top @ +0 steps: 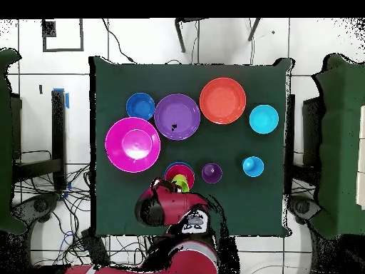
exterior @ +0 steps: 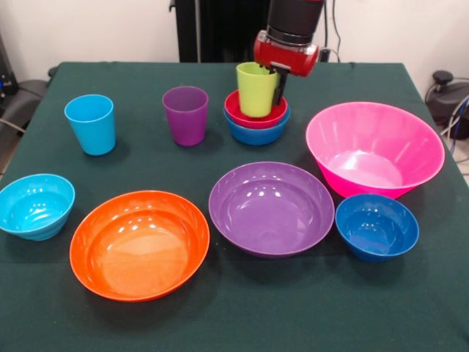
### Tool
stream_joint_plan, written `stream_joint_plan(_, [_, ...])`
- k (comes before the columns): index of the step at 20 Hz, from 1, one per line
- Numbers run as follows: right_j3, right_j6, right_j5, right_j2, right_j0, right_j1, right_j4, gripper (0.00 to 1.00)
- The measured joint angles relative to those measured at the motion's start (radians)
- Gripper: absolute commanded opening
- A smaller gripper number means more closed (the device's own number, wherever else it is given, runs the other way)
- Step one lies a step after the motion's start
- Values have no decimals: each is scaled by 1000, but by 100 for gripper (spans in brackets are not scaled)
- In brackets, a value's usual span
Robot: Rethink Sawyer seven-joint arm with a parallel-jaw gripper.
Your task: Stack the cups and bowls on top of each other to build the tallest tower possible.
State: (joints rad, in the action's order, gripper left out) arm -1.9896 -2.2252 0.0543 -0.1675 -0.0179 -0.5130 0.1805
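The tower at the table's back holds a blue bowl point(exterior: 254, 135), a red bowl point(exterior: 240, 114) nested in it, and a lime green cup point(exterior: 255, 89) point(top: 182, 185) standing upright in the red one. My gripper point(exterior: 280, 86) point(top: 173, 189) comes down against the cup's right side; its grip is hidden. A purple cup point(exterior: 185, 114) and a light blue cup point(exterior: 91, 123) stand to the left. Loose bowls in front: cyan point(exterior: 35, 206), orange point(exterior: 139, 244), purple point(exterior: 271, 208), dark blue point(exterior: 377, 226), big pink point(exterior: 374, 149).
The dark green table point(exterior: 234, 323) carries everything. The pink bowl stands close to the right of the tower, the purple cup close to its left. Chairs and cables lie round the table in the overhead view.
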Motion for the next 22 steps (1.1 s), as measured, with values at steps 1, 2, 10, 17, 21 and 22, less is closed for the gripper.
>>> stream_joint_plan(1, [0,0,0,0,-3,2,0,0])
stream_joint_plan(2, [0,0,0,0,-6,5,0,0])
stream_joint_plan(10, [0,0,10,0,-25,10,0,0])
stream_joint_plan(17, [0,0,29,0,-23,17,0,0])
stream_joint_plan(21, [0,0,39,0,-19,31,0,0])
stream_joint_plan(22, [0,0,41,0,-19,35,0,0])
